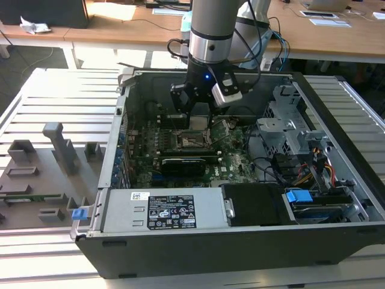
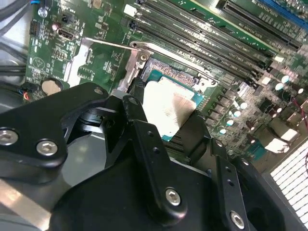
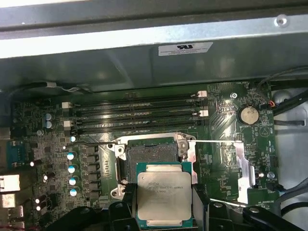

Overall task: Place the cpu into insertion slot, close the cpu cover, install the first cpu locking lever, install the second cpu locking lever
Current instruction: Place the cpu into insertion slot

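Note:
My gripper (image 1: 198, 117) hangs inside the open computer case, low over the motherboard. In both wrist views it is shut on the cpu (image 3: 161, 199), a flat square chip with a dull silver top and green rim, held by two opposite edges between the black fingers (image 3: 126, 192). The cpu (image 2: 168, 106) hovers just off to one side of the open insertion slot (image 3: 149, 156), whose dark pin field is bare. A silvery metal frame (image 3: 150, 140) edges the slot; how the cpu cover stands I cannot tell. Two thin wire levers (image 3: 216, 141) (image 3: 91, 143) stick out sideways from the socket.
Black memory slots (image 3: 139, 115) run along one side of the socket, and a coin cell (image 3: 249, 114) lies nearby. A long black card (image 1: 189, 162) sits in front of the socket. The case wall (image 1: 123, 120), drive cage (image 1: 289, 129) and cables (image 1: 301, 174) crowd around.

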Action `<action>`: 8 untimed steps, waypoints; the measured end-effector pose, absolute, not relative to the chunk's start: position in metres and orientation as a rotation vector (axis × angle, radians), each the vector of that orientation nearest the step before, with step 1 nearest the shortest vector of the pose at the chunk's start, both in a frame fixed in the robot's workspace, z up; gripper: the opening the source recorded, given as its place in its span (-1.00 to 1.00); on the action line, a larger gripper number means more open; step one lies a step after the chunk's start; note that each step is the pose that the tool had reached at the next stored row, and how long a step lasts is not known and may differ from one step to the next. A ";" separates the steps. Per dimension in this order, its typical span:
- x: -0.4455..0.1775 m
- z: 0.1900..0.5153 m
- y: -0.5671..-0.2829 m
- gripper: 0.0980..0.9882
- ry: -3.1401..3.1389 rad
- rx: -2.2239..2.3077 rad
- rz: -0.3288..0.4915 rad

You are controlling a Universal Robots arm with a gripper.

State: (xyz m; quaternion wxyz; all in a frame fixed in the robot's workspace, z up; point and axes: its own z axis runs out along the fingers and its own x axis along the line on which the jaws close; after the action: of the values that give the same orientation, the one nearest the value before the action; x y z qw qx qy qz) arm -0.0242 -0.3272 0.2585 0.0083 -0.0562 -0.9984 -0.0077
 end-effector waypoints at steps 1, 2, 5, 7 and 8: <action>-0.024 0.258 -0.327 0.00 -3.119 -0.193 -0.024; -0.024 0.258 -0.327 0.00 -3.118 -0.213 -0.024; -0.024 0.259 -0.327 0.00 -3.110 -0.312 -0.022; -0.024 0.258 -0.327 0.00 -3.102 -0.385 -0.020; -0.024 0.258 -0.327 0.00 -3.100 -0.404 -0.020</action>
State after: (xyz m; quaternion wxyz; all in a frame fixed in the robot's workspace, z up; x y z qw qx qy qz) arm -0.0242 -0.3272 0.2585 0.0076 -0.1291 -0.9916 -0.0063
